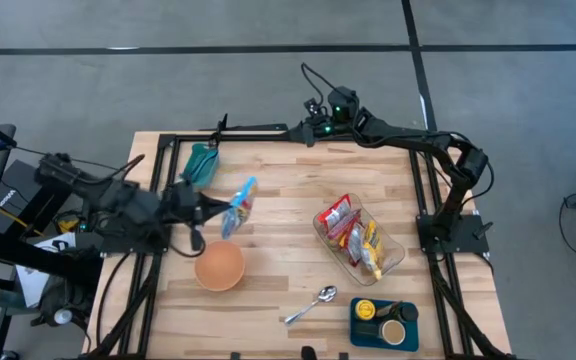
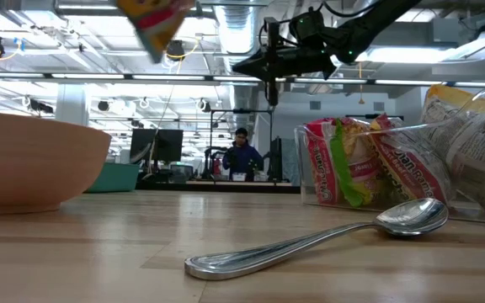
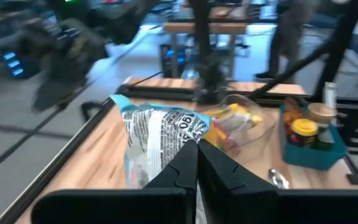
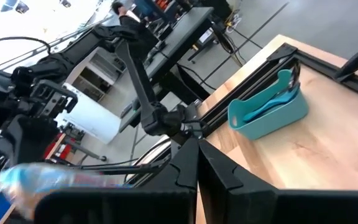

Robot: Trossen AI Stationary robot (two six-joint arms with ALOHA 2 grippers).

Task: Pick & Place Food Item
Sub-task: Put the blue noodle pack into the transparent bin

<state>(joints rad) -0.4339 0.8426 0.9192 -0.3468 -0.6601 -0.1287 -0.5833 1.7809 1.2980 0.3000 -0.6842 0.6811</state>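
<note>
Pale wooden slat table [image 1: 288, 250] under both dark arms. Left gripper [image 1: 216, 207] clenched on a blue-and-white crinkled food packet [image 1: 239, 207], aloft above the terracotta round bowl [image 1: 219, 266]; print legible only from left wrist view [image 3: 157, 140]. Right gripper [image 1: 303, 132] pinched shut, empty, at far edge. Clear plastic tub of snack packets [image 1: 360, 241] centre-right. Low view shows a person [image 2: 242, 154] beyond; metal spoon [image 2: 327, 238] nearest.

In the low view the crinkly yellow-and-red snack packet [image 2: 154, 23] was cut off by the top edge, the round tan wooden bowl [image 2: 32, 164] ran past the left edge, and the small distant person [image 2: 241, 156] beyond the surface could still be made out.
</note>
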